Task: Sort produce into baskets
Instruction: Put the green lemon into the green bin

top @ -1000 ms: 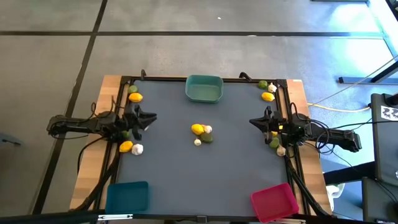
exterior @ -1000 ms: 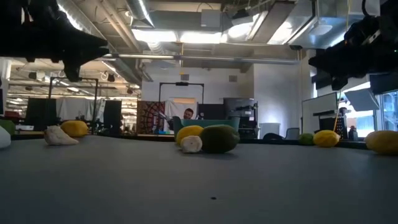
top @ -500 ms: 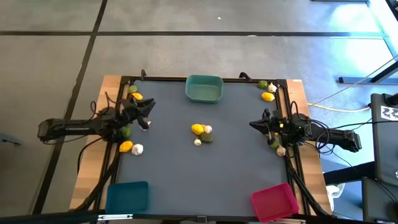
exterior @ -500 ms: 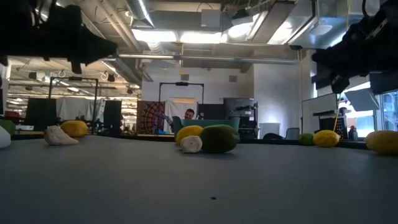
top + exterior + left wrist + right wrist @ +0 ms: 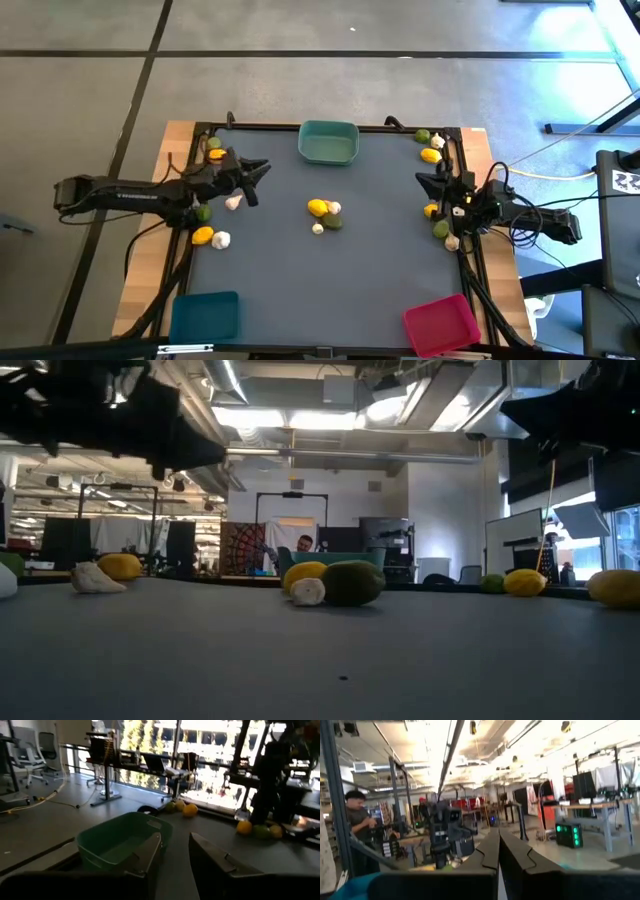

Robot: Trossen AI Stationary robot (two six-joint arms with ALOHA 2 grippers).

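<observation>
The produce lies on the grey mat in three groups. A lemon (image 5: 318, 208), a lime (image 5: 333, 221) and two garlic bulbs rest at the middle. More lie by the left rail, such as a garlic bulb (image 5: 233, 202), and by the right rail, such as a lemon (image 5: 431, 155). The teal basket (image 5: 328, 142) stands at the far edge, the blue basket (image 5: 205, 316) at the near left, the pink basket (image 5: 440, 324) at the near right. My left gripper (image 5: 175, 855) hovers level at the left (image 5: 262, 170), open a little and holding nothing, and faces the teal basket (image 5: 122, 840). My right gripper (image 5: 498, 851) is shut and holds nothing, raised by the right rail (image 5: 420, 180).
Black rails (image 5: 190, 190) run along the mat's left and right sides, with cables beside them. In the low view both arms hang high above the mat, and the middle group of produce (image 5: 335, 582) sits straight ahead. A person stands in the room beyond the table.
My left gripper has swung out from the left rail toward the table's middle and far edge, nearer the teal basket, rolling about its own axis. My right gripper has risen and tipped its fingers upward. No produce has moved.
</observation>
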